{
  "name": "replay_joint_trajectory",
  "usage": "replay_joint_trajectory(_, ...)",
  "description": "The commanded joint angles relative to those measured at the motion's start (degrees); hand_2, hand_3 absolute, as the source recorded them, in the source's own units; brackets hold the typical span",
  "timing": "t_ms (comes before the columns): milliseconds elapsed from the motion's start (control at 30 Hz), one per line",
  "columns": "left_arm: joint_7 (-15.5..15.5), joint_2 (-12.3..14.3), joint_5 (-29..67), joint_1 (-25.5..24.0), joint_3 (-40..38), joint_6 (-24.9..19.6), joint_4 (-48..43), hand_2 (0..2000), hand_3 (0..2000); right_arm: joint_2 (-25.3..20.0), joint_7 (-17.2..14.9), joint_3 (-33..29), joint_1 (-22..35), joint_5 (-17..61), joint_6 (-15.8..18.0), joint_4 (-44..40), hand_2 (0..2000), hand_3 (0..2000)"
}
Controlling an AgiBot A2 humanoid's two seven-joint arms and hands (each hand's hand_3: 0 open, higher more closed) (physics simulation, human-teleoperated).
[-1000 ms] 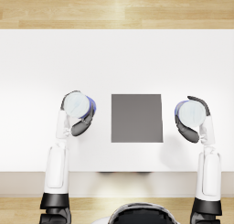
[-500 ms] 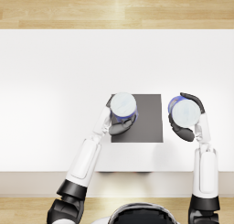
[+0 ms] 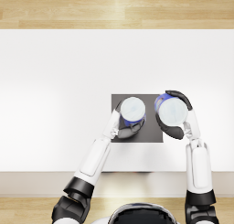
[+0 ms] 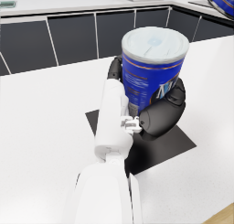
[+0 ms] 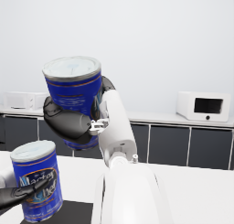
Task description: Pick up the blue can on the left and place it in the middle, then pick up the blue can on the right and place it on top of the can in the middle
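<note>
Left hand (image 3: 126,128): dark fingers wrapped round the lower body of the left can (image 3: 133,110), holding it; in the left wrist view the hand (image 4: 157,113) clasps the can (image 4: 153,72) from both sides, the thumb side on one flank and the other fingers on the far flank.
Left can: blue body with white lettering and a pale lid; upright; over the dark mat (image 3: 151,131), near its middle in the head view; the left wrist view shows the mat (image 4: 169,143) under the hand, but I cannot tell whether the can's base touches it, since the hand hides the base.
Right hand (image 3: 172,121): closed round the right can (image 3: 171,110), fingers curving over its far side and under its near side; in the right wrist view the hand (image 5: 73,120) grips the can (image 5: 74,83) round its lower half.
Right can: same blue body and pale lid; roughly upright; held up in the air, plainly higher than the left can (image 5: 36,179) in the right wrist view; in the head view it sits over the mat's right edge, just beside the left can and apart from it.
Mat: dark square lying flat on the white table (image 3: 59,90), near the table's front edge.
Background: dark cabinet fronts and a white microwave (image 5: 203,106) on a counter behind the table.
</note>
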Motion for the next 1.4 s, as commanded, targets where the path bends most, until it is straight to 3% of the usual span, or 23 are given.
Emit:
replay_joint_trajectory(33, -1.3, 1.1, 0.0, 1.4, 1.3, 0.0, 5.1, 2000, 1520, -0.9, 0.0, 1.7, 3.1, 0.0, 0.1, 0.2, 2000, 1520)
replay_joint_trajectory(233, -4.0, 2.8, 0.0, 2.2, 1.6, -0.2, 12.5, 2000, 1520, -2.9, 0.0, 6.1, 6.7, 0.0, 0.3, -0.1, 2000, 1520)
replay_joint_trajectory(267, -4.1, 2.8, 0.0, 1.9, 1.5, -0.3, 12.4, 639, 1193, -3.1, 0.1, 6.8, 7.0, 0.0, 0.3, -0.2, 2000, 1520)
replay_joint_trajectory(300, -4.1, 2.8, 0.0, 1.5, 1.2, 0.3, 11.6, 0, 867, -3.4, 0.1, 7.4, 7.3, 0.0, 0.4, -0.3, 2000, 1520)
replay_joint_trajectory(367, -4.1, 2.9, 0.0, 1.2, 0.3, 1.3, 10.5, 0, 213, -3.9, 0.1, 7.9, 8.0, 0.0, 0.4, -0.7, 2000, 1520)
replay_joint_trajectory(400, -4.2, 2.9, 0.0, 0.9, 0.1, 1.1, 9.6, 0, 0, -4.1, 0.1, 8.2, 8.1, 0.0, 0.4, -0.7, 2000, 1520)
replay_joint_trajectory(533, -4.2, 1.7, 0.0, -2.2, -0.5, 1.8, 1.0, 0, 0, -5.0, 0.1, 10.2, 9.1, 0.0, 0.4, -2.2, 2000, 1520)
replay_joint_trajectory(633, -4.2, -3.2, 0.0, -10.0, -1.1, 2.1, -16.8, 0, 0, -5.6, 0.0, 11.9, 9.6, 0.0, 0.5, -4.1, 2000, 1520)
replay_joint_trajectory(667, -3.0, -5.3, 0.0, -13.0, -1.5, 2.2, -22.9, 0, 0, -5.7, 0.0, 12.3, 9.5, 0.0, 0.4, -4.3, 2000, 1520)
replay_joint_trajectory(700, 2.3, -7.5, 0.0, -15.8, -2.2, 2.3, -28.7, 0, 0, -5.9, -1.8, 12.6, 9.6, 0.0, -2.9, -4.4, 2000, 1520)
replay_joint_trajectory(767, 8.9, -10.4, 0.0, -19.4, -3.6, 2.5, -35.7, 0, 0, -6.1, -7.4, 13.1, 9.6, 0.0, -12.6, -4.6, 2000, 1520)
replay_joint_trajectory(867, 13.2, -13.0, 0.0, -22.7, -7.2, 2.4, -42.7, 0, 0, -6.2, -11.1, 14.7, 8.9, 0.0, -18.6, -5.8, 2000, 1520)
replay_joint_trajectory(1033, 15.3, -12.7, 0.0, -23.5, -13.2, 2.3, -47.9, 0, 0, -6.2, -13.0, 16.5, 7.7, 0.0, -16.2, -7.7, 2000, 1520)
replay_joint_trajectory(1267, 15.7, -9.7, 0.0, -20.1, -24.5, 2.3, -55.5, 0, 0, -6.0, -13.4, 16.6, 5.6, 0.0, -15.9, -9.0, 2000, 1520)
replay_joint_trajectory(1400, 15.8, -9.2, 0.0, -19.5, -26.2, 2.3, -55.1, 0, 0, -5.9, -13.4, 17.0, 4.4, 0.0, -15.9, -9.9, 2000, 1520)
